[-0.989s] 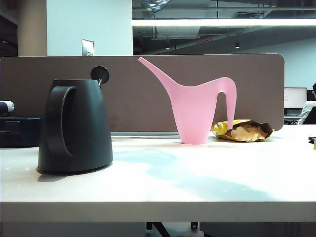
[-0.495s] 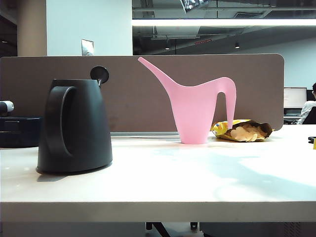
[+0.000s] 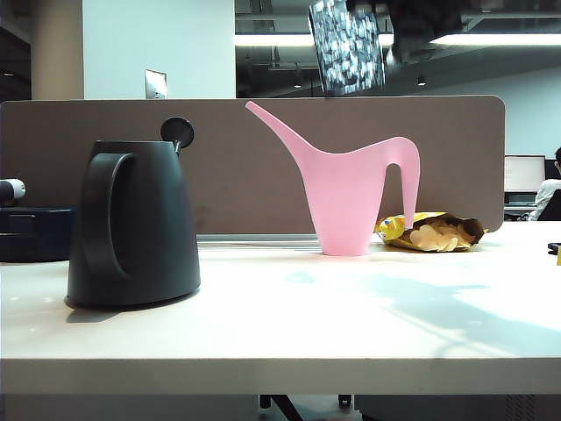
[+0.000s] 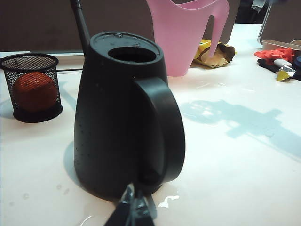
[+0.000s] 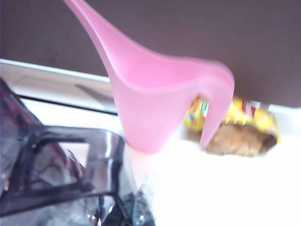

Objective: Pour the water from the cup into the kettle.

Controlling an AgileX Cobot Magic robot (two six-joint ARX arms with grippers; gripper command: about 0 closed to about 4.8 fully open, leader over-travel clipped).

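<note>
The small translucent purple-grey mottled cup [image 3: 347, 46] is cut off by the exterior view's upper edge, and the right tool [image 3: 412, 26] holding it is a dark blur. In the right wrist view the cup [image 5: 56, 174] is smeared. Only the left tool's tips [image 4: 134, 212] show. The large matte black kettle's [image 4: 124, 113] inside is dark.

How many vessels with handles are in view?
3: the kettle at the table's left, the pink watering can by the divider, and the cup held aloft by the right gripper.
</note>
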